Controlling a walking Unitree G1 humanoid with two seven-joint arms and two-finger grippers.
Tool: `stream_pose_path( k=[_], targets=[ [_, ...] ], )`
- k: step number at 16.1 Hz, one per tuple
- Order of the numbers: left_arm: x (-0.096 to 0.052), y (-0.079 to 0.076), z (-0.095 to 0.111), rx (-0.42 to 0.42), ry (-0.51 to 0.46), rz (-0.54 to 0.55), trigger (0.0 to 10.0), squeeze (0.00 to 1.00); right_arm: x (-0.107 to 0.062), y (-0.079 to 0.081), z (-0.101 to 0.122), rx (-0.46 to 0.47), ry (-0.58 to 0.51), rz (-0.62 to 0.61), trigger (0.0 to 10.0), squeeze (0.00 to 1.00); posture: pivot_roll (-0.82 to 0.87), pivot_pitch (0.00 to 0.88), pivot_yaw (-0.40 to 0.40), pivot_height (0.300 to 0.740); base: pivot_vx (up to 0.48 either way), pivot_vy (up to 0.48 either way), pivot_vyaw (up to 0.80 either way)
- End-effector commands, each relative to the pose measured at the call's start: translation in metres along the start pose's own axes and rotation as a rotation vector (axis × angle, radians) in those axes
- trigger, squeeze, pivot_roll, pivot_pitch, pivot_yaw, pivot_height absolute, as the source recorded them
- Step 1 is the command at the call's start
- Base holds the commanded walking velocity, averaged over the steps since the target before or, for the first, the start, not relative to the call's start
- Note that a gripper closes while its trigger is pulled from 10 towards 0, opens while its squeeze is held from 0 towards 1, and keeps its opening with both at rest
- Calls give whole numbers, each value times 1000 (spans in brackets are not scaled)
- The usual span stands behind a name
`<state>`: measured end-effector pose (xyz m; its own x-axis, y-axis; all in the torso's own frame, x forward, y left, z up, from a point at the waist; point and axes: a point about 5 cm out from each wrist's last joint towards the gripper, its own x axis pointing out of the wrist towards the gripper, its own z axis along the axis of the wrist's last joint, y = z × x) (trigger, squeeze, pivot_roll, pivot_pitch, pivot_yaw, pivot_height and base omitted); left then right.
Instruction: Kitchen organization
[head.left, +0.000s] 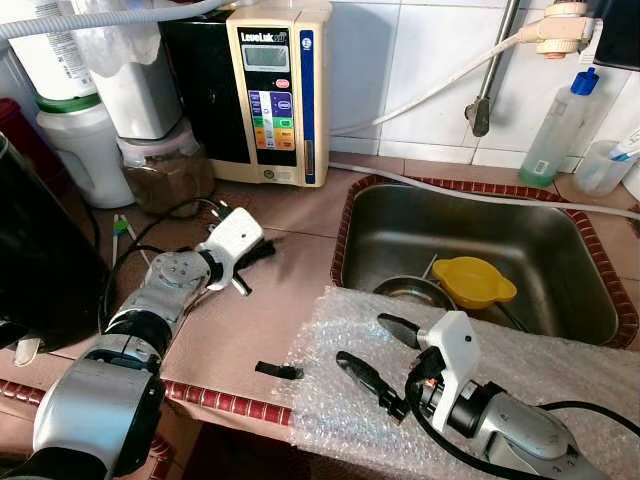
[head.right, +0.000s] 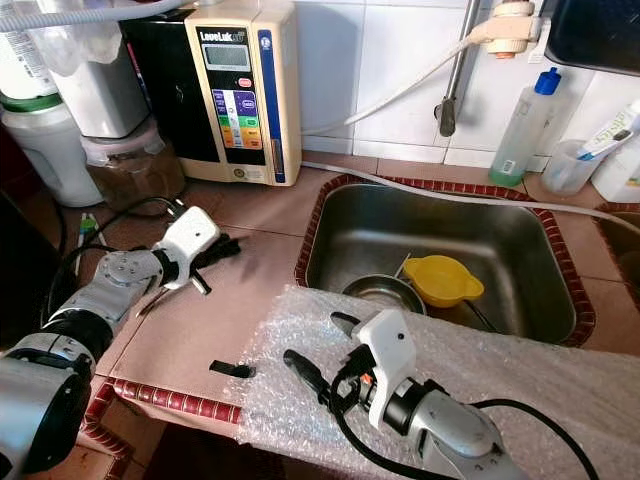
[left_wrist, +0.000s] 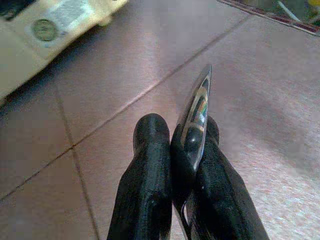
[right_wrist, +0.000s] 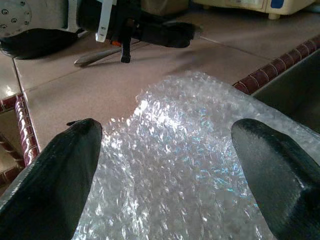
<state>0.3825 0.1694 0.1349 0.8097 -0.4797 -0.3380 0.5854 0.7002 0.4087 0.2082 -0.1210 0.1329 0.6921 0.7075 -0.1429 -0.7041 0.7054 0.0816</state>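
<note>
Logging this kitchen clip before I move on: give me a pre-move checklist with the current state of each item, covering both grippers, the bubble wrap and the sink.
1. Left gripper holds its load: ok, fingers shut on a thin metal utensil above the tiled counter.
2. What the utensil is: a spoon, its shiny bowl and a handle end show.
3. Right gripper ready: ok, fingers open over the bubble wrap.
4. Bubble wrap lies stable: not ok, one side overhangs the sink.
5. Counter between the arms: not ok, a small black piece lies near the wrap's edge.
6. Sink free: not ok, yellow bowl and metal bowl inside.
</note>
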Motion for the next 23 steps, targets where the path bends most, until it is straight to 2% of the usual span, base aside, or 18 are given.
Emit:
stream_pose_path(
  k=[1,5,7,9,10,13,14,15,16,17,18,21,23],
  targets=[
    [-1,7,4,-28,-11,51,0,0,0,-4,3,-14,-11,-26,10000,549,32,35,72,740,0,0,0],
    [0,15,16,-60,-78,115,0,0,1,-7,3,-24,-16,-39,10000,549,35,29,73,740,0,0,0],
    [0,21,33,-65,-163,146,0,0,2,-9,4,-31,-27,-60,10000,549,35,28,75,740,0,0,0],
    [1,28,63,-90,-308,144,0,0,4,-22,11,-57,-73,-164,10000,549,35,27,76,740,0,0,0],
    [1,29,72,-133,-362,126,0,0,4,-25,13,-53,-89,-183,10000,545,37,26,77,740,0,0,0],
    [5,31,99,-408,-519,65,0,0,6,-34,19,-79,-119,-253,10000,545,38,25,74,740,0,0,0],
    [7,29,106,-506,-567,28,0,0,5,-39,20,-93,-126,-286,10000,455,38,23,70,740,0,0,0],
    [8,28,110,-552,-592,8,0,0,5,-42,21,-95,-132,-297,10000,396,36,22,68,740,0,0,0],
    [11,23,116,-683,-634,-74,0,0,4,-44,24,-94,-140,-302,10000,251,34,22,68,740,0,0,0],
    [12,19,118,-720,-651,-115,0,0,4,-45,25,-93,-141,-298,10000,251,32,22,68,740,0,0,0],
    [18,-2,116,-793,-650,-288,0,0,4,-39,28,-79,-146,-235,10000,0,27,23,66,740,0,0,0],
    [21,-24,113,-876,-659,-434,0,0,1,-31,26,-54,-120,-145,10000,0,21,25,59,740,0,0,0],
    [23,-32,116,-925,-675,-470,0,0,0,-26,27,-19,-123,-94,10000,0,18,24,57,740,0,0,0]
  ],
)
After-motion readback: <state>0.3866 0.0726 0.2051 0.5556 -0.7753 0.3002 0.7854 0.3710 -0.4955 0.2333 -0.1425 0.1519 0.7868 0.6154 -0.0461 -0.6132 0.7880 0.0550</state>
